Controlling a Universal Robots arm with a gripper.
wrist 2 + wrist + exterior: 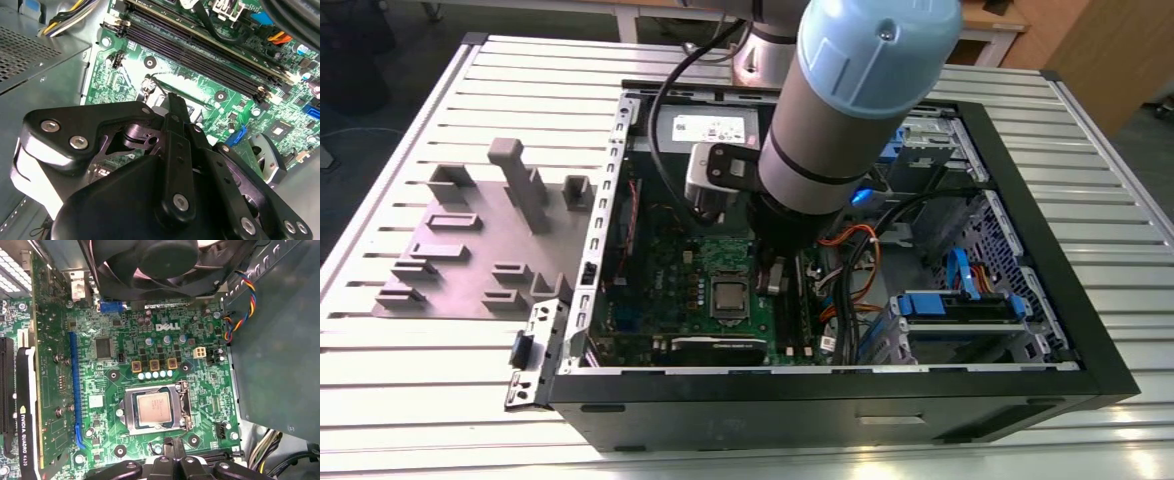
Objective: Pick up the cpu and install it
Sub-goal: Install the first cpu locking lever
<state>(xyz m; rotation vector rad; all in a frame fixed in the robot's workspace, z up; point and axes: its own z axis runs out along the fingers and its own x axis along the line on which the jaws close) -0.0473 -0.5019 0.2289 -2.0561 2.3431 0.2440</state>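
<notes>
I find print in three places. A white logo (pixel 167 327) sits on the motherboard (pixel 125 345), beyond the processor socket (pixel 157 409) from the gripper (pixel 172 452). White lettering (pixel 23 434) runs along the graphics card (pixel 25 390), off to the gripper's side. In the exterior view, a white sticker (pixel 707 128) on the power supply (pixel 664 128), just beside the arm's wrist, carries print too small for me to read.

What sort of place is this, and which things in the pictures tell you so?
Probably a robotics lab or test workshop for computer assembly. A robot arm reaches into an open computer case on a ribbed metal table, and the case's motherboard carries the cpu.
</notes>
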